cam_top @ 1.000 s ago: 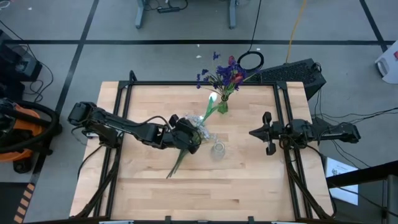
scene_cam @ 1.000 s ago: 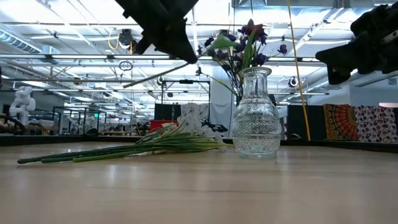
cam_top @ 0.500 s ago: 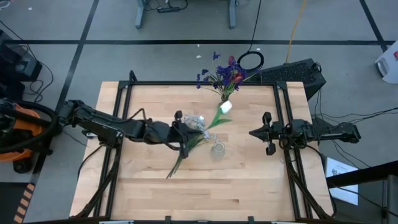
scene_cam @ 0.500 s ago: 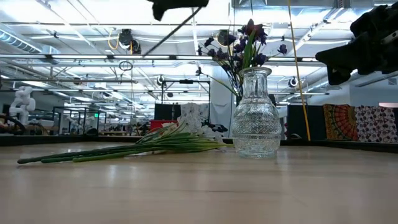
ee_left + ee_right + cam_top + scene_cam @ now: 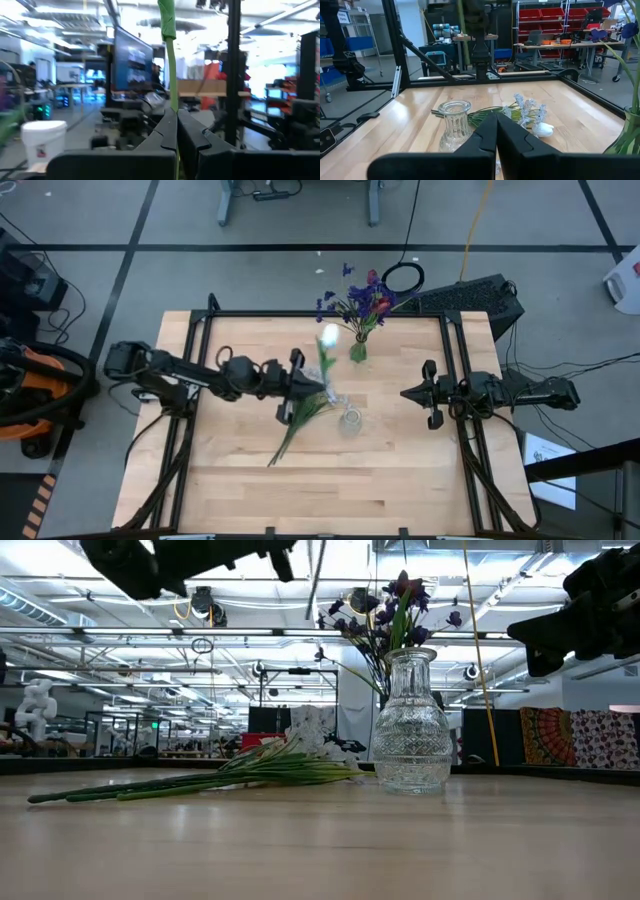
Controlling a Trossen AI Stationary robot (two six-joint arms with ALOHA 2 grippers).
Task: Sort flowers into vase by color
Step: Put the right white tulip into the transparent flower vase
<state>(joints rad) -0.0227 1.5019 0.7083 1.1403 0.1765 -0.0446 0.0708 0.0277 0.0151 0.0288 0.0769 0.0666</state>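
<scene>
While the left pincer (image 5: 305,385) is clenched on the stem of a white flower (image 5: 327,337), it holds that stem nearly upright above the middle of the counter (image 5: 240,480), bloom uppermost, which looks like the attitude you would want for lowering a stem into a narrow neck. From the left wrist view the green stem (image 5: 171,75) runs straight up out of the closed fingers (image 5: 165,131).

Just toward 5 o'clock of that pincer stands an empty clear glass vase (image 5: 351,419), and I judge it the likely home for the pale flowers, since the other vase (image 5: 358,351), toward 1 o'clock near the far edge, already carries the purple-blue sprays and a dark red bud (image 5: 362,300). Keeping the colours apart would explain why the white one is not being carried over there.

The remaining pale blossom sprays (image 5: 300,415) lie flat on the counter at about 9 o'clock of the empty vase, stems trailing toward the near-left, heads close to the glass; from the low view they rest just beside its base.

The right pincer (image 5: 431,393) waits at 3 o'clock, well apart from both vases, its fingers pressed together on nothing.
</scene>
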